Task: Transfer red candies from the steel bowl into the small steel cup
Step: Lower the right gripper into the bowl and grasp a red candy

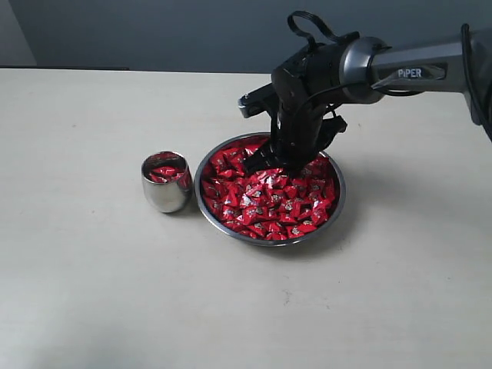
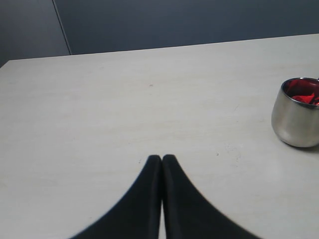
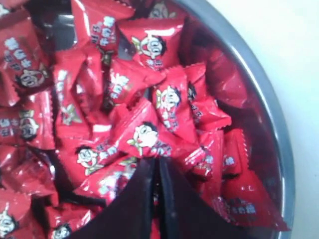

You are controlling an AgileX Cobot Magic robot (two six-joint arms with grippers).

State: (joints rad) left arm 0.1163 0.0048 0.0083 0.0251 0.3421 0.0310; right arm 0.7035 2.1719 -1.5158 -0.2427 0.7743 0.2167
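My right gripper (image 3: 157,162) in red candies (image 1: 265,204), steel bowl (image 1: 265,241) mid-frame: fingers pressed together, catch unclear. My left gripper (image 2: 162,158) over table (image 2: 99,99), fingers together. Small steel cup (image 1: 163,196) left of bowl.

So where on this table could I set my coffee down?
Bare table runs wide left of the cup and on the near side of the bowl. Crowded: the bowl, heaped with candies, the right end effector in it.
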